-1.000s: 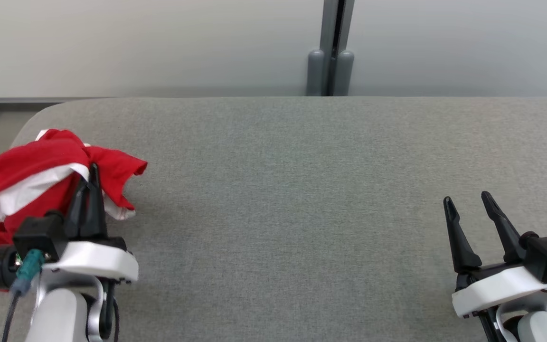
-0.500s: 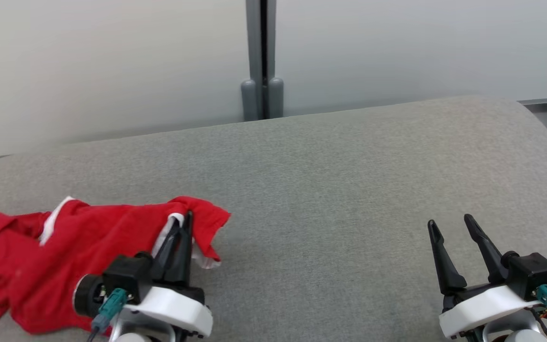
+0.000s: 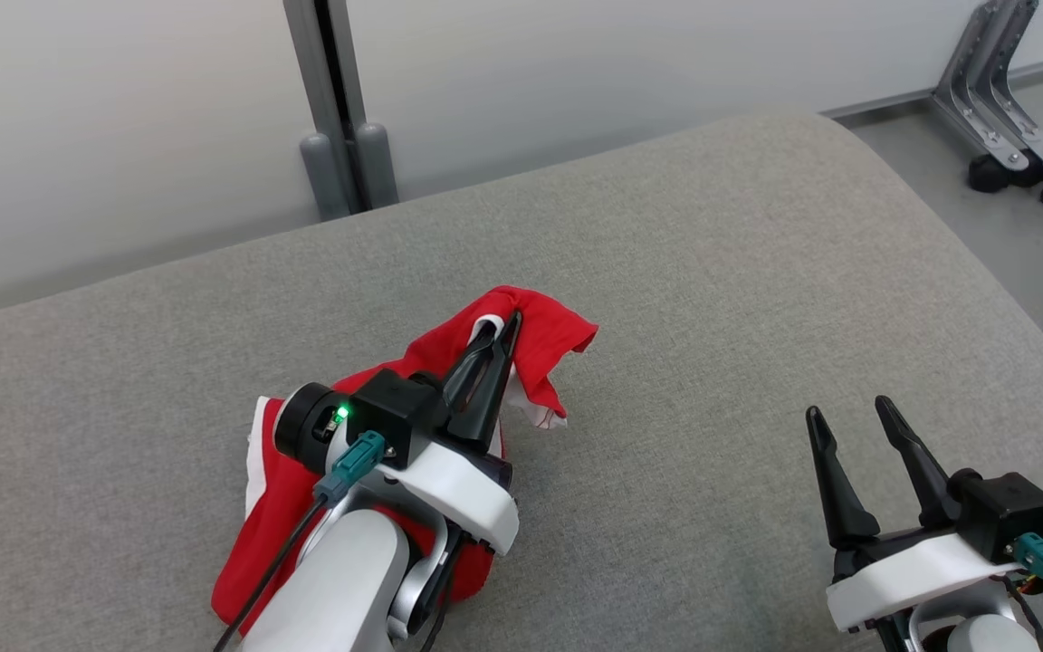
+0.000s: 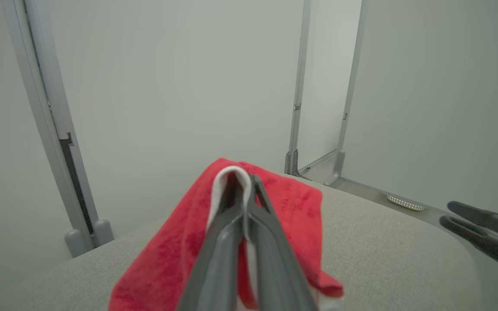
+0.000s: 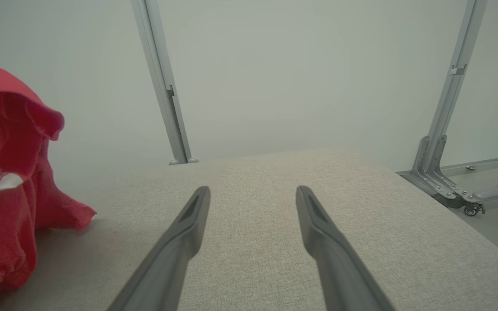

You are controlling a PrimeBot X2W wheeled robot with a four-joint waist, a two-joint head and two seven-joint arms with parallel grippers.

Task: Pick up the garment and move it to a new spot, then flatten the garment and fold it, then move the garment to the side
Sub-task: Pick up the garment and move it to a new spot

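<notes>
The garment (image 3: 547, 344) is red cloth with white trim, bunched up on the grey padded table (image 3: 721, 272). My left gripper (image 3: 511, 319) is shut on a raised fold of it near the white edge, and the cloth trails back under that arm. In the left wrist view the garment (image 4: 294, 203) drapes over both sides of my shut left gripper (image 4: 242, 179). My right gripper (image 3: 847, 409) stands open and empty above bare table at the lower right. In the right wrist view the right gripper (image 5: 253, 190) points over the table, with the garment (image 5: 11, 142) hanging at the far left.
A grey metal post (image 3: 331, 118) stands against the pale wall behind the table. The table's rounded right end (image 3: 965, 263) drops to the floor, where a wheeled metal frame (image 3: 1010, 118) stands at the back right.
My left gripper, still shut on the garment, has dragged it from the table's left end rightward toward the middle. The head view has swung right. The right gripper stays open.
</notes>
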